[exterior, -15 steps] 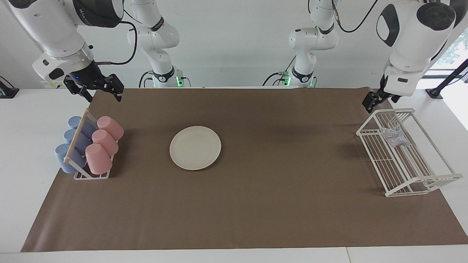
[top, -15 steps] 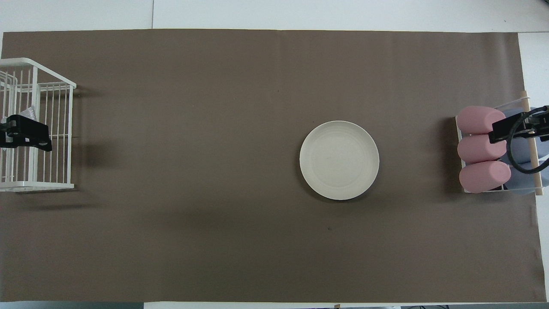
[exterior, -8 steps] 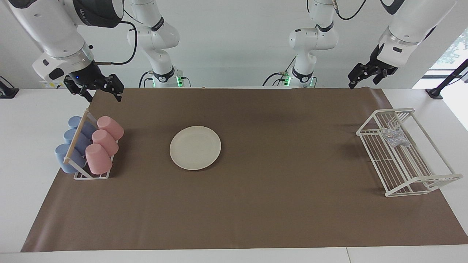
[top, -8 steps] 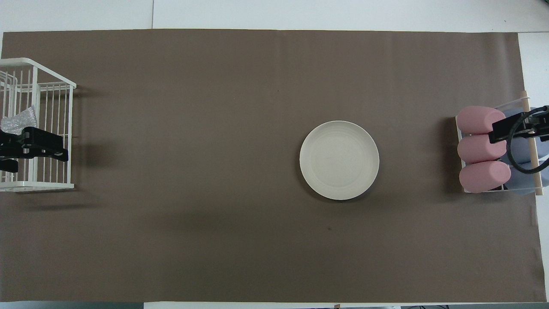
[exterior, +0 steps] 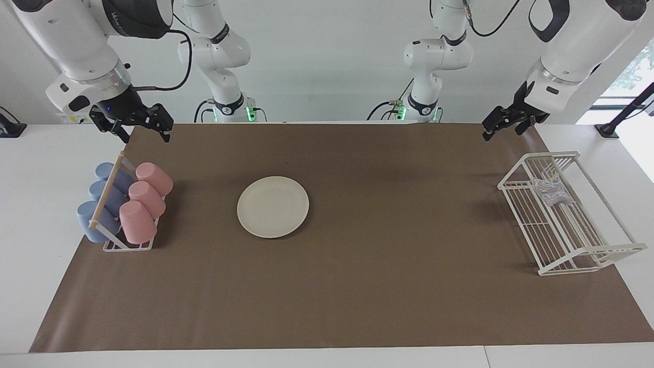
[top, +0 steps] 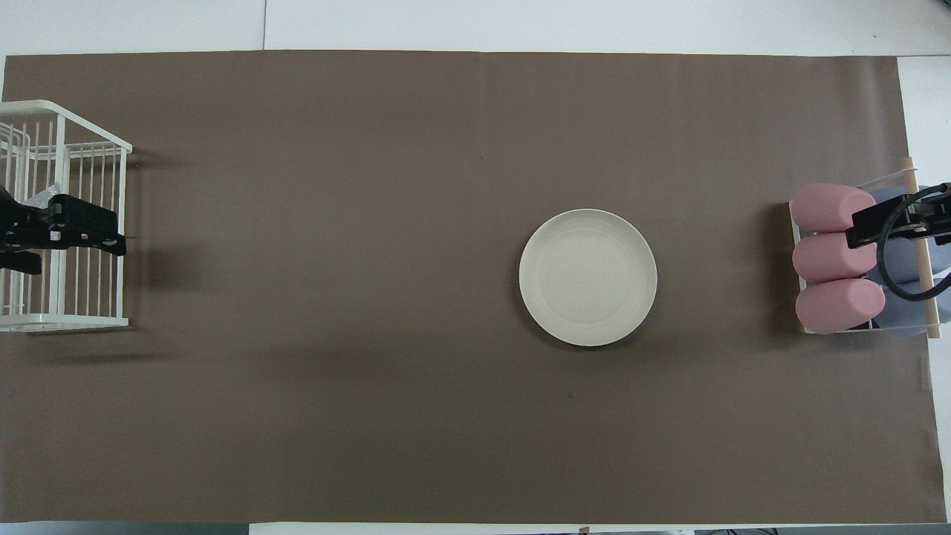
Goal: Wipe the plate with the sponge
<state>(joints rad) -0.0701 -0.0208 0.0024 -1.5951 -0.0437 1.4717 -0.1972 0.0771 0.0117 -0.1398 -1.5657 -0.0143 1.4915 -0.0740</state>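
Note:
The cream-white plate point(exterior: 273, 206) point(top: 588, 277) lies flat on the brown mat, toward the right arm's end of the table. The silvery speckled sponge point(exterior: 551, 191) point(top: 43, 195) lies inside the white wire rack point(exterior: 503, 186) point(top: 67, 325) at the left arm's end. My left gripper point(exterior: 503, 125) point(top: 74, 238) hangs open and empty in the air over the rack's side that faces the plate, well above the sponge. My right gripper point(exterior: 137, 125) point(top: 891, 223) waits open and empty, raised over the cup holder.
A holder with pink cups point(exterior: 145, 197) point(top: 836, 256) and blue cups point(exterior: 104, 194) lying on their sides stands at the right arm's end. The brown mat point(exterior: 388, 266) covers most of the table.
My left gripper has shifted a little toward the table's middle, then sunk slightly. The right arm, plate and sponge have not moved.

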